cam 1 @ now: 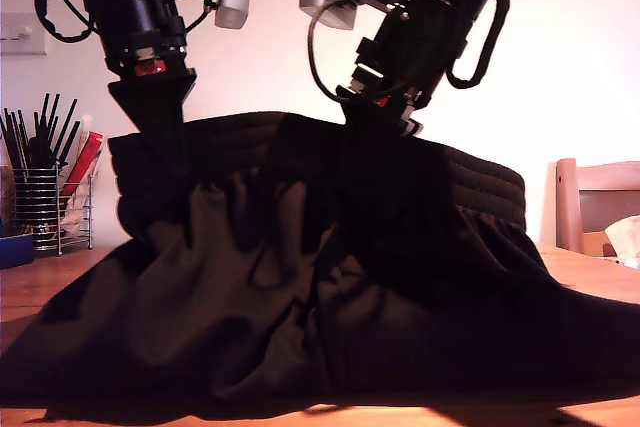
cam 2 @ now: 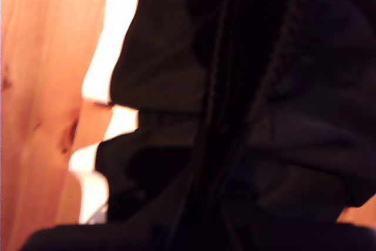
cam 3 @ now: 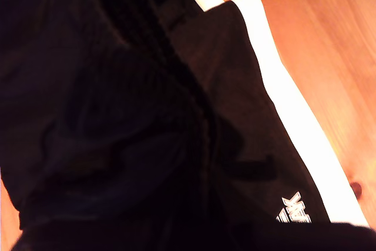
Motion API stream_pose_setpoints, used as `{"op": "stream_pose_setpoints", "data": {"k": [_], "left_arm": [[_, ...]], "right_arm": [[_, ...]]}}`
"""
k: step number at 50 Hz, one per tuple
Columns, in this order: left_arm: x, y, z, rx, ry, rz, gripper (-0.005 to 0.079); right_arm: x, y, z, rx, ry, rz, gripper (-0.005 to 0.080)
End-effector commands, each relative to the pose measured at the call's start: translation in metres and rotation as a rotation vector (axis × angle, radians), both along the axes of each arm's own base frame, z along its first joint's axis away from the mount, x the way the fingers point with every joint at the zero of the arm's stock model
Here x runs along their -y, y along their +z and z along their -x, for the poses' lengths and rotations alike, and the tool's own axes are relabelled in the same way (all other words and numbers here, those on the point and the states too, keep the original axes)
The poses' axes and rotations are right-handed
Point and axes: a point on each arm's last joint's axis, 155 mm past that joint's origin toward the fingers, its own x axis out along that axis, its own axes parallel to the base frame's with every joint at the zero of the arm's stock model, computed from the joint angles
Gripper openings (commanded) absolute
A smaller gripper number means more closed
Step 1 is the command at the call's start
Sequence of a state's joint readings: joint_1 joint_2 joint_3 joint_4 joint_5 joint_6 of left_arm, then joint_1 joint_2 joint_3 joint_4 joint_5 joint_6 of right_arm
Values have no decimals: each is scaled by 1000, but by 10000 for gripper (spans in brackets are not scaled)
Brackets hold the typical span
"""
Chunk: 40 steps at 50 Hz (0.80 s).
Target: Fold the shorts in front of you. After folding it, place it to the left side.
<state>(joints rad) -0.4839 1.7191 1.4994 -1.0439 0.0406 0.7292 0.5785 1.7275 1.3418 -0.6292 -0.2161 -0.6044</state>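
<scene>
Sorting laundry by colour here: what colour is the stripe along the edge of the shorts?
White, on the black shorts; the stripe shows best in the second wrist view.

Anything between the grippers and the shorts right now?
Nothing visible. In the exterior view both arms already meet the shorts at the raised waistband, and both wrist views are filled with black fabric. The jaws themselves are hidden.

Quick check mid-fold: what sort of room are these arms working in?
Probably a home dining room or kitchen: a wooden table, a wooden chair at the exterior view's right, and a wire utensil holder at its left, behind the shorts.
</scene>
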Motion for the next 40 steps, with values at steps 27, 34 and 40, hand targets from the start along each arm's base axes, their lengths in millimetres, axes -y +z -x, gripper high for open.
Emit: {"op": "stream_pose_setpoints", "data": {"k": [27, 34, 40], "left_arm": [[-25, 8, -34, 123, 83, -50, -20], [-34, 15, -22, 78, 117, -84, -20], [-37, 30, -8, 34, 159, -89, -20]], "right_arm": [[12, 31, -38, 168, -19, 39, -11], [20, 29, -28, 112, -19, 74, -11], [28, 32, -13, 43, -15, 113, -11]]}}
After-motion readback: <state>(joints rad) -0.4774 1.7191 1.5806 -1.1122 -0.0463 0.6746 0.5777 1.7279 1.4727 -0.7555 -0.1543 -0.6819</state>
